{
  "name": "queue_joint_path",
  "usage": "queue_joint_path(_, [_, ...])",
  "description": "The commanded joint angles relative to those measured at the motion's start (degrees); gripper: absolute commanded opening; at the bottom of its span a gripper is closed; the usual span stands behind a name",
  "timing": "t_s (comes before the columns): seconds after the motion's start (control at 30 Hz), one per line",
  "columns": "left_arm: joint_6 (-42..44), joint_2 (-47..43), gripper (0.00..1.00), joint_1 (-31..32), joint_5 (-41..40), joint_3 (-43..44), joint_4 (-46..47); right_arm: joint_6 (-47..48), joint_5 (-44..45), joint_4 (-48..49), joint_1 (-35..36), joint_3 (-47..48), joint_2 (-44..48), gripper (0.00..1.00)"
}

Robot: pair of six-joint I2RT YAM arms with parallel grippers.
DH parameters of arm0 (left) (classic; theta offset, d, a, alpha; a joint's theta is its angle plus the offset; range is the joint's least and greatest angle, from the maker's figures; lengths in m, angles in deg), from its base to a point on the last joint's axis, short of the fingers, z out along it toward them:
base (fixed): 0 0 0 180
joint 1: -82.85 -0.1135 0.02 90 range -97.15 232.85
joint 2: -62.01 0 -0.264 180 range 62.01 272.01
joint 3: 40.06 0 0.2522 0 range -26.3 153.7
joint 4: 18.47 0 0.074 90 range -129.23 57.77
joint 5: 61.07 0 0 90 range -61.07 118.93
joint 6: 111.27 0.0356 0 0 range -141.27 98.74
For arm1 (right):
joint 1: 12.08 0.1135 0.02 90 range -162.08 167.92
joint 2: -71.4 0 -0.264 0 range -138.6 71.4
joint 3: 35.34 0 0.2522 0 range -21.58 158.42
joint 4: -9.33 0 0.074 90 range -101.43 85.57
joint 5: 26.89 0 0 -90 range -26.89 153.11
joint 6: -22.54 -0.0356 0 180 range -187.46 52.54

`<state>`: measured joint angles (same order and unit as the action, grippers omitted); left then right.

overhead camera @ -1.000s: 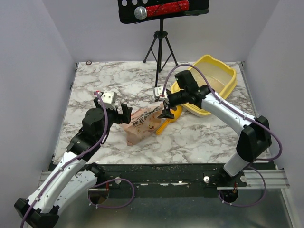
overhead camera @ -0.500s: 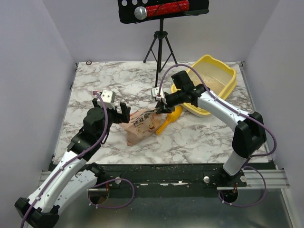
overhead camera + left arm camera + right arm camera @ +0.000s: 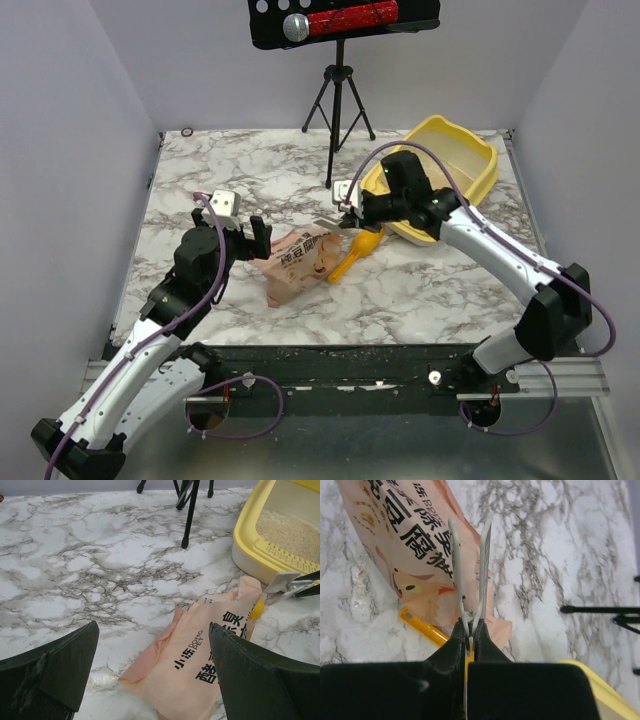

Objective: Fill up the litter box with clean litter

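The marble table [image 3: 250, 170] is walled in grey on the left, far and right sides. The litter box [image 3: 445, 122] sits in the far right corner, close to the right edge, with a bed of beige litter [image 3: 290, 532] inside it.

The paper bag [image 3: 300, 262] lies flat mid-table, its mouth end pointing toward the box. It carries large black Chinese characters, a line of small Latin capitals ending in "PET", and a cartoon face with an orange beak. The rest of the print I can't read.

The left claw [image 3: 250, 235] hangs just left of the bag with its fingers spread wide and nothing between them. The right claw [image 3: 467, 630] is pinched together on a thin pale forked strip [image 3: 482, 565] above the bag's mouth end. Whether the strip joins the bag I can't tell.

A black tripod [image 3: 338, 100] stands at the far middle, one foot near the box's left corner. A yellow-orange scoop [image 3: 355, 255] lies between bag and box, tucked against the bag.

Bare marble runs wide on the far left, and more lies near right of the scoop. A few pale marks dot the black rail [image 3: 330, 352] along the near edge. A small ring [image 3: 187, 131] sits at the far left corner.
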<state>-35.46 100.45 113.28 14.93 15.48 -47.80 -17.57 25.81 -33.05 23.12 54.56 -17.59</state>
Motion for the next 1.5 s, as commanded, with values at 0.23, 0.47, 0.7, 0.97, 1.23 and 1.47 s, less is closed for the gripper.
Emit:
queue_joint_path(0.23, [-1.71,-2.05,0.99,-0.38,-1.99,1.2,-0.34,-34.81,41.82,6.47,0.22,-8.89,17.16,0.0])
queue_joint_path(0.47, [-3.64,-3.89,0.99,-0.47,-3.05,0.06,0.72,-65.57,63.91,-0.45,-0.39,-19.26,27.19,0.01])
queue_joint_path(0.7, [-5.13,-1.62,0.99,-0.47,-8.05,0.76,-1.82,-90.2,67.17,-2.05,-1.89,-32.35,35.9,0.0])
queue_joint_path(0.97, [-19.62,9.45,0.99,-0.55,-16.67,9.45,-19.04,-109.02,67.36,-0.04,-5.66,-46.24,40.04,0.0])
queue_joint_path(1.23, [-28.07,11.14,0.99,-0.9,-14.66,13.5,-28.63,-111.5,60.68,3.13,-11.73,-50.04,36.52,0.5])
queue_joint_path(1.47, [-39.22,7.54,0.99,-1.43,-10.71,14.12,-34.7,-102.11,59.89,3.57,-11.82,-44.24,36.78,0.8])
